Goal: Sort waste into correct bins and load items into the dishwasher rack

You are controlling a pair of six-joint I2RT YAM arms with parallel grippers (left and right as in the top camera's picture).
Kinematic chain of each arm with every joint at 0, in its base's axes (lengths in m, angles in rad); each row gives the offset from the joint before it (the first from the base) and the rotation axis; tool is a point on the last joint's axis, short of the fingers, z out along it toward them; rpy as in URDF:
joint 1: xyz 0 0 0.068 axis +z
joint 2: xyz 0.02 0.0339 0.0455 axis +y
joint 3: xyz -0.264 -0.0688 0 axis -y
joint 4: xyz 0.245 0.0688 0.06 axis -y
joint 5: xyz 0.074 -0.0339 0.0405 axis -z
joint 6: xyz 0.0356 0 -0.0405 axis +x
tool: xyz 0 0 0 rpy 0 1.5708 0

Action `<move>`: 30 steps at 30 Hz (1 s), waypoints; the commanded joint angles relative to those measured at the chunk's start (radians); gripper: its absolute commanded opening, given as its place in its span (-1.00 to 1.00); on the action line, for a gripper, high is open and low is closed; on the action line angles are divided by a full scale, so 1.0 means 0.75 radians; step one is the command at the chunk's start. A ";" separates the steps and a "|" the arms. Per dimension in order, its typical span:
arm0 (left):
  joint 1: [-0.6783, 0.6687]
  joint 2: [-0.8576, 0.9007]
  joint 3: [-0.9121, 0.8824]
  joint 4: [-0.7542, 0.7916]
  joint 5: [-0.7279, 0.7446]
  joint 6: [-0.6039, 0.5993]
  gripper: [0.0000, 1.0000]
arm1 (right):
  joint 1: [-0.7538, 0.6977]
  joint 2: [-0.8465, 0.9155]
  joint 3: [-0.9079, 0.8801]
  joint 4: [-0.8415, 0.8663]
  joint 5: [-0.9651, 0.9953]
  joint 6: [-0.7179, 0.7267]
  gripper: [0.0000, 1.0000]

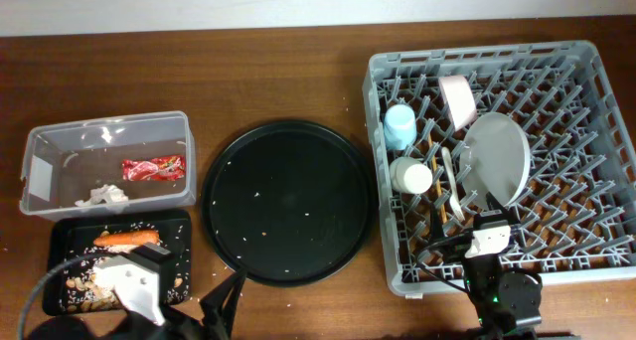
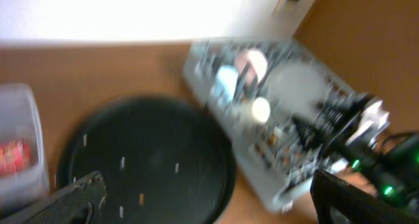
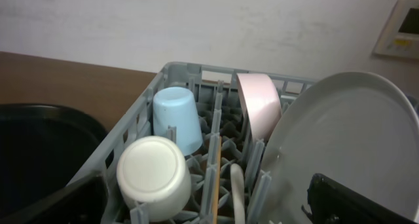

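Left gripper (image 2: 209, 204): spread wide, empty, over shallow black tray (image 1: 70, 231).
Right gripper (image 3: 203, 207): spread wide, empty, at dishwasher rack (image 1: 497, 54).
In rack: light blue cup (image 1: 399, 126), cream cup (image 1: 410, 175), plate (image 1: 495, 159), bowl (image 1: 457, 96).
Clear tub (image 1: 99, 131): red wrapper (image 1: 153, 167), tissue (image 1: 104, 194).

Crowded left, open right: the left columns of the dishwasher rack (image 1: 477, 55) are taken by the light blue cup (image 1: 400, 126), cream cup (image 1: 410, 175), bowl (image 1: 457, 96), fork (image 1: 452, 186) and leaning plate (image 1: 497, 159), which rise just ahead of my right gripper (image 3: 203, 207), jaws spread wide. Only bare pegs (image 1: 586, 171) fill the rack's right half. The large round black tray (image 1: 288, 201) lies flat and low, an open stretch left of the rack; my left gripper (image 2: 209, 198), spread too, faces across it. At far left the walls of the clear tub (image 1: 190, 166) stand above the shallow black tray (image 1: 70, 236).
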 commanded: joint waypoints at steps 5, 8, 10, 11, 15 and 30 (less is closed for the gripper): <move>0.005 -0.413 -0.852 0.749 -0.143 0.014 0.98 | 0.010 -0.009 -0.008 -0.006 -0.002 0.006 0.97; 0.005 -0.529 -1.168 1.364 -0.237 0.014 0.98 | 0.010 -0.009 -0.008 -0.006 -0.002 0.006 0.97; 0.005 -0.570 -1.283 1.521 -0.294 0.014 0.98 | 0.010 -0.009 -0.008 -0.006 -0.002 0.006 0.97; 0.005 -0.588 -1.343 1.547 -0.343 0.014 0.98 | 0.010 -0.009 -0.008 -0.006 -0.002 0.006 0.97; 0.005 -0.587 -1.472 1.550 -0.522 0.014 0.98 | 0.010 -0.009 -0.008 -0.006 -0.002 0.006 0.97; 0.005 -0.587 -1.516 1.386 -0.699 0.345 0.98 | 0.010 -0.009 -0.008 -0.006 -0.002 0.006 0.97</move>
